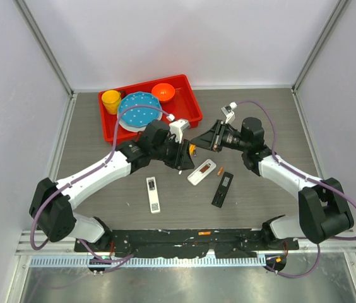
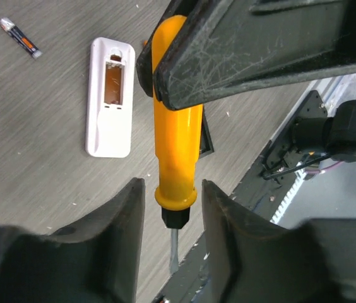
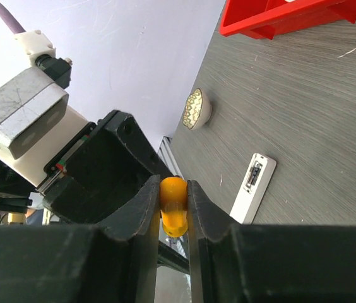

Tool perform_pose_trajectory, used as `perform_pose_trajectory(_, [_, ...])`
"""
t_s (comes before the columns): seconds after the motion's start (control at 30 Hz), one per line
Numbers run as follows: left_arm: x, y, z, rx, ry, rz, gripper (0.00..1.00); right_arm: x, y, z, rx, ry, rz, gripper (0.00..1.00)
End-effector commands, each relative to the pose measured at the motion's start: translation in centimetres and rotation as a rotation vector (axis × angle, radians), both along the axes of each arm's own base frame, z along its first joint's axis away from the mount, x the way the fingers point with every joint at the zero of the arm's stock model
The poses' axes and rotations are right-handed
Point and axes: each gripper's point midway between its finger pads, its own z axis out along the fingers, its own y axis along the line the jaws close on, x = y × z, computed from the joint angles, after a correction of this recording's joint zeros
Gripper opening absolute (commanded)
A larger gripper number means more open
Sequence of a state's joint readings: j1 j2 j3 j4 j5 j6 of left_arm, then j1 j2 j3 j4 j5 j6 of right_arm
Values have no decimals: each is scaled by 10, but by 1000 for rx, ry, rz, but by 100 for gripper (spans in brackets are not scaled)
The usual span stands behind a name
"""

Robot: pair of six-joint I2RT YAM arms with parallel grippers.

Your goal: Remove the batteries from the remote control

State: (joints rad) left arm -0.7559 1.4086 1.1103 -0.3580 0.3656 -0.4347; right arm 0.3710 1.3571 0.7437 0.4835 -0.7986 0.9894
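Left gripper [image 2: 173,189], fingers apart, straddles the screwdriver [image 2: 177,145] near the remote [image 2: 108,120]; right gripper [image 3: 173,189] clamps its handle. Releasing early could drop it.

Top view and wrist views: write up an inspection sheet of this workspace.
Surface: grey table, wood-grain, no spills seen.
Job's things: white remote with its compartment open, contents unclear; battery loose beside it; second white remote; black remote.
Clutter: red tray holding cup, plate and bowl.
Grippers: right gripper shut on screwdriver; left gripper open, its fingers either side of the handle with gaps.
Cables: purple cables run along both arms.
Surroundings: white walls, metal frame.
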Motion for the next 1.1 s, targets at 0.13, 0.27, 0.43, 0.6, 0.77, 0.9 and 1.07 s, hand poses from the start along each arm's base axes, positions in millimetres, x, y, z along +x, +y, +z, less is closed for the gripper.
perform_pose_trajectory(0.13, [28,32,13,-46,-48,217,93,6,-12,-7,-146,-72,-82,1])
perform_pose_trajectory(0.27, [34,63,-8,52,-24,347,99,12,-26,-24,-262,-69,-149,1])
perform_pose_trajectory(0.43, [29,117,-55,344,44,520,100,15,-32,-29,-317,-94,-170,1])
perform_pose_trajectory(0.6, [12,138,-105,516,165,553,98,13,-35,-32,-327,-91,-176,1])
perform_pose_trajectory(0.77, [-3,137,-136,522,245,550,85,11,-37,-37,-345,-92,-177,1])
perform_pose_trajectory(0.9, [-14,138,-159,551,292,518,63,10,-40,-40,-356,-93,-182,1])
perform_pose_trajectory(1.07, [-20,127,-171,570,282,438,20,11,-43,-39,-364,-102,-196,1])
